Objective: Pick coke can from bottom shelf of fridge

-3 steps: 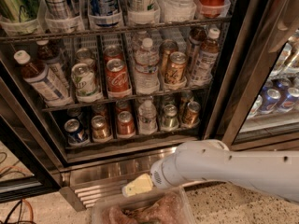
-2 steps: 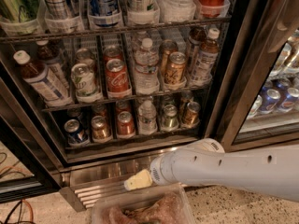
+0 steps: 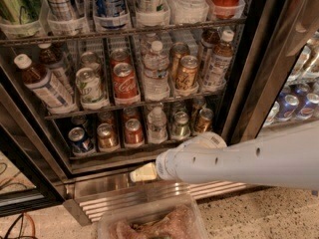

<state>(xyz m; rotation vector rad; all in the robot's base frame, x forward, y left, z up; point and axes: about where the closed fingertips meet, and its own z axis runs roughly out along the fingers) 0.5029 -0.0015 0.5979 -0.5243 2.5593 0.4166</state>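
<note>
The fridge stands open in front of me. The coke can stands upright on the bottom shelf, third lane from the left, between a bronze-gold can and a water bottle. A blue can stands at the far left of that shelf. My gripper, a cream-coloured tip on the white arm coming in from the right, is below and in front of the bottom shelf, just under the coke can and apart from it.
The middle shelf holds another red can, a bronze can, water and tea bottles. The ribbed steel grille runs below the shelf. A clear plastic tub sits at the bottom edge. The neighbouring door shows blue cans.
My gripper and arm have moved forward toward the front edge of the bottom shelf. The cans have not moved.
</note>
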